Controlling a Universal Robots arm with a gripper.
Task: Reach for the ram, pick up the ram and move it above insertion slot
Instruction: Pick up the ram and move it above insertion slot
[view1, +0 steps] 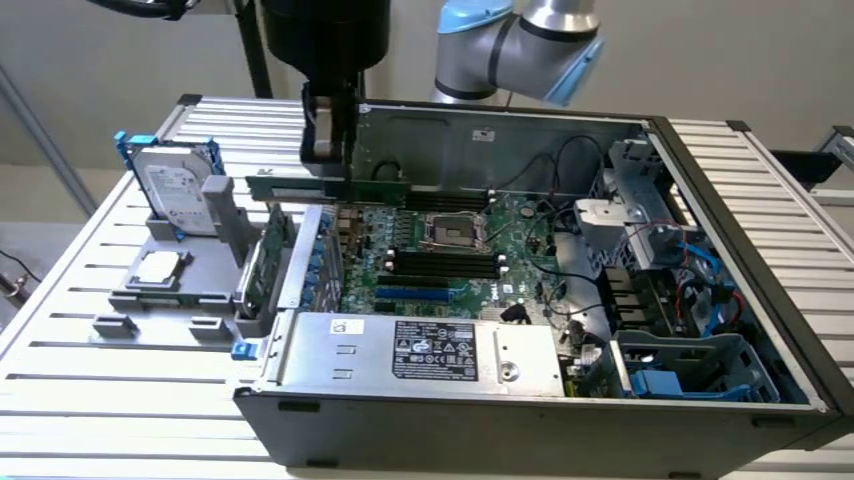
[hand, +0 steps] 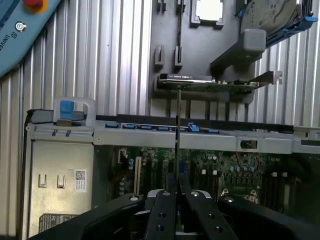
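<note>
- the ram is a green strip, and the gripper around it is plain black
- motherboard is green too, dotted with small dark parts, with a silver square processor socket in the middle
- the insertion slot is black, same as its parallel neighbours, and there's a short blue slot just below them
- computer case is dark grey outside, bare silvery metal inside
- power supply is silver with a black label
- hard drive sits in a blue frame, silver with a white label
- the table is pale grey with ribbed stripes running across it
- arm joint is silver with light blue caps
</note>
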